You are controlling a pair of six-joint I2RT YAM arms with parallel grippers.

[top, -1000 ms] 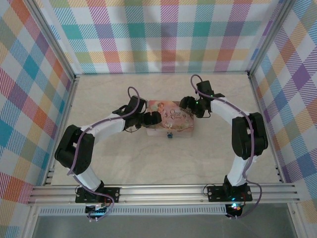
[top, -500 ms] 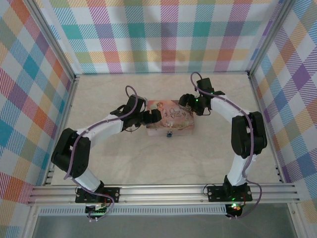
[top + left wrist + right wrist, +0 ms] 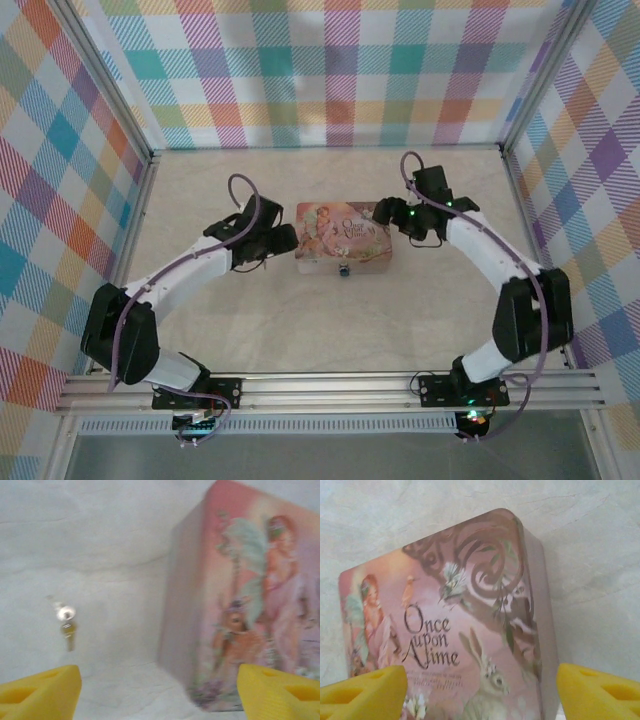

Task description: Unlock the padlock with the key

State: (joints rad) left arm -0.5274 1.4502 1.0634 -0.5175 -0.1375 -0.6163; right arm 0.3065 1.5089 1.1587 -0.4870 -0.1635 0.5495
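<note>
Looking past your left gripper [image 3: 160, 695], you see its yellow fingers [image 3: 40, 690] spread wide with nothing between them. The key [image 3: 67, 625] lies flat on the table ahead of the finger at the left of that wrist view, clear of it. The pink tin [image 3: 240, 610] stands ahead of the other finger. Your right gripper [image 3: 480, 690] is likewise released and empty, its fingers parted, with the tin's illustrated lid straight ahead of them. From above, the left gripper [image 3: 285, 240] sits just beside the tin's left end and the right gripper [image 3: 385, 212] is at its far right corner. The padlock [image 3: 344, 270] hangs on the tin's near wall, between the two grippers and closer to the bases than either. The table [image 3: 300, 320] is pale and marbled, plaid walls [image 3: 330, 70] close three sides, and an aluminium rail [image 3: 330, 385] runs along the near edge.
</note>
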